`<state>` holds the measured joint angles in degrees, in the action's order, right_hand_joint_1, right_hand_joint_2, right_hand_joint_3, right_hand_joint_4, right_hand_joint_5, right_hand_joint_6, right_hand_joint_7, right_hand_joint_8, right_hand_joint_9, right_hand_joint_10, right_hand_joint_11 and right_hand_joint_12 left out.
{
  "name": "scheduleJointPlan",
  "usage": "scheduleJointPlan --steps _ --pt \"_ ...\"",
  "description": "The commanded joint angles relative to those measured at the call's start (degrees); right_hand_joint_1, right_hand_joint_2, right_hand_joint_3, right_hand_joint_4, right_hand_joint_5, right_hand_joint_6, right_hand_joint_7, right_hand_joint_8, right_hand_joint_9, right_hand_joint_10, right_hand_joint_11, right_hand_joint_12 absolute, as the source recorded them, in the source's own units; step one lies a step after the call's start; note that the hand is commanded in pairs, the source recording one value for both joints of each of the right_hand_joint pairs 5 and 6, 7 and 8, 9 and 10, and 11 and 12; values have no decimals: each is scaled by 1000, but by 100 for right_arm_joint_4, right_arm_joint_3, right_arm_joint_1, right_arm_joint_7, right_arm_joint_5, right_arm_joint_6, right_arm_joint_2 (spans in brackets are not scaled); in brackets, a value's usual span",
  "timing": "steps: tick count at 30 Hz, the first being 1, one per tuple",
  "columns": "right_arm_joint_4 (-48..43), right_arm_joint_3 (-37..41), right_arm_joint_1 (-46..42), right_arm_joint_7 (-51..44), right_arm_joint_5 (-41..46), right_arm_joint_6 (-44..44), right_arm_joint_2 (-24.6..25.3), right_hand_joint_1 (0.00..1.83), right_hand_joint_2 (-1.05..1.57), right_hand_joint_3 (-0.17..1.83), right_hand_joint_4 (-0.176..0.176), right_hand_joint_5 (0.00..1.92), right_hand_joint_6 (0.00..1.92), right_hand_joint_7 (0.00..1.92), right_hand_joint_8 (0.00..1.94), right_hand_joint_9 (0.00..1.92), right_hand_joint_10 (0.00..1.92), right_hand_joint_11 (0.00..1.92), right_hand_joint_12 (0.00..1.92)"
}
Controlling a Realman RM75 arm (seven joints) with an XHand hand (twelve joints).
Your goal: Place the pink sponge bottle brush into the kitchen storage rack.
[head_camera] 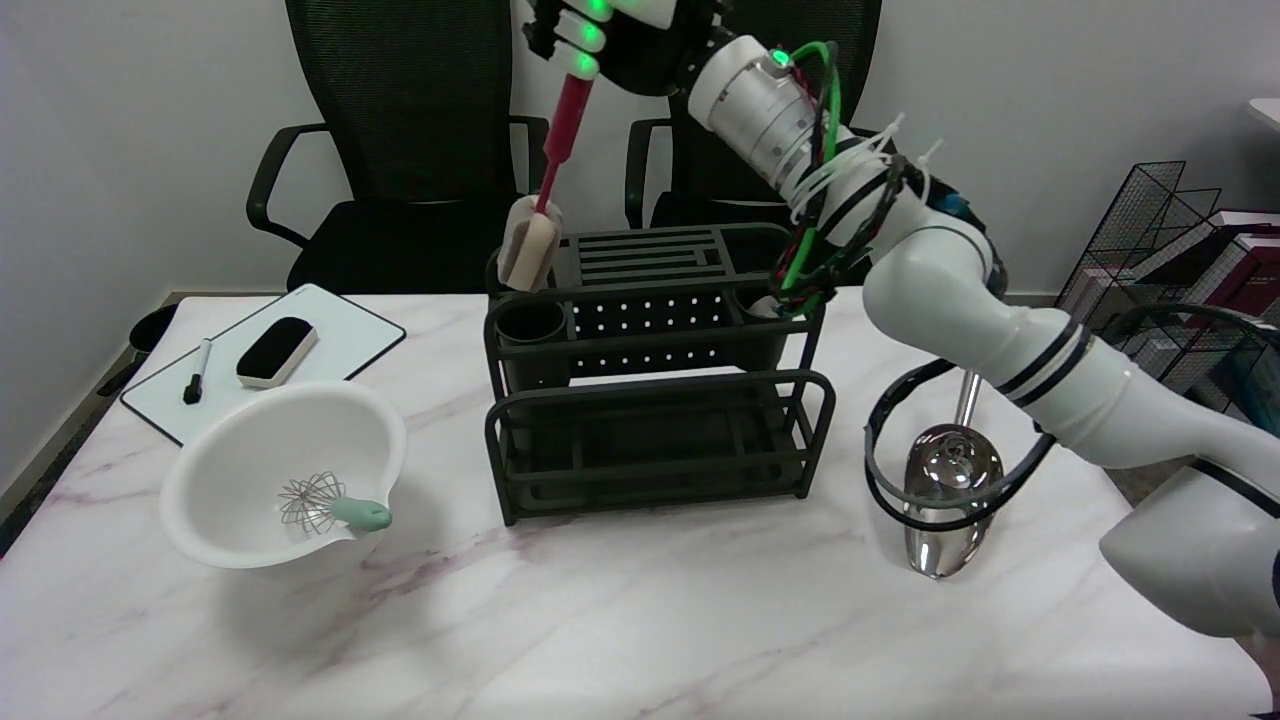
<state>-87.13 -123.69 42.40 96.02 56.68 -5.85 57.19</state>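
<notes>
My right hand (610,35) is at the top edge of the head view, partly cut off, and grips the pink handle of the bottle brush (553,150). The brush hangs nearly upright with its pale sponge head (527,250) down. The sponge head hovers at the back left corner of the dark green storage rack (650,380), just above and behind the rack's left round cup (532,322). I cannot tell whether the sponge touches the rack's rim.
A white bowl (250,440) holding a small whisk (330,505) sits at the left front. Behind it lies a whiteboard (340,335) with an eraser (276,350) and marker (195,372). A shiny metal scoop (950,500) lies right of the rack under the arm's cables. Two black chairs stand behind.
</notes>
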Motion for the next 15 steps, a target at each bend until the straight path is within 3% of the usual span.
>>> scheduleJointPlan --steps 1,15 --pt "976 -618 755 -25 -967 190 794 1230 1323 453 0 1920 1920 1920 1920 1920 1920 1890 1890" --pt "1721 -610 1077 -22 -1451 140 1097 1234 1301 480 0 1920 1920 1920 1920 1920 1920 1883 1883"
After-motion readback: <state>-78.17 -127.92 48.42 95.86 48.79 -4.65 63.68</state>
